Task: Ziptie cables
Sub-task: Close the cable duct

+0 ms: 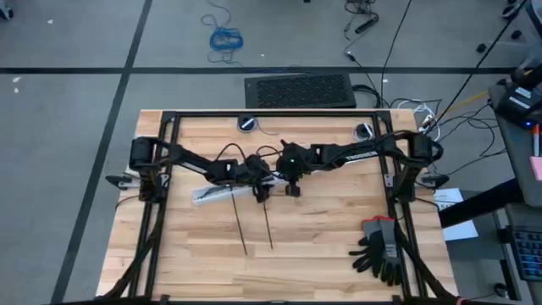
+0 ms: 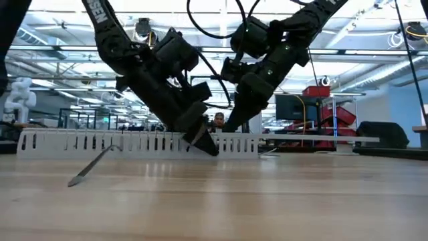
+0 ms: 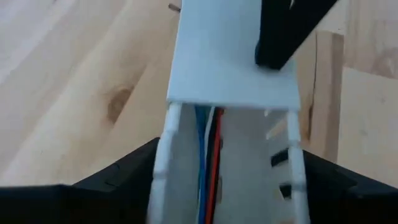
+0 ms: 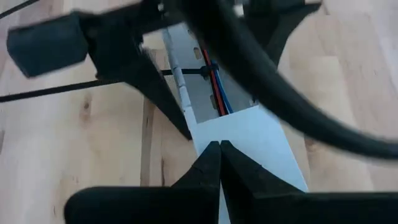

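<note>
The cables (image 4: pixel 216 87) look light and limp, so I'd pinch mid-bundle. My right gripper (image 4: pixel 219 146) is closed. My left gripper (image 1: pixel 261 193) straddles the slotted strip (image 3: pixel 230 56), and I cannot tell if it clamps. The stiff zipties (image 1: pixel 240 227) lie at six o'clock.

The left gripper (image 3: pixel 217 186) fingertips show at either side of the slotted strip in the left wrist view. The cables (image 3: pixel 208 162) run out of sight under a white cover (image 3: pixel 230 56). In the high view, both arms hide most of the white slotted strip (image 1: pixel 212 195).

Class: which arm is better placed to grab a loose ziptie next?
Probably right: the right hand is shut, empty, at the duct; the left hand sits astride it. The zipties lie near both.
</note>
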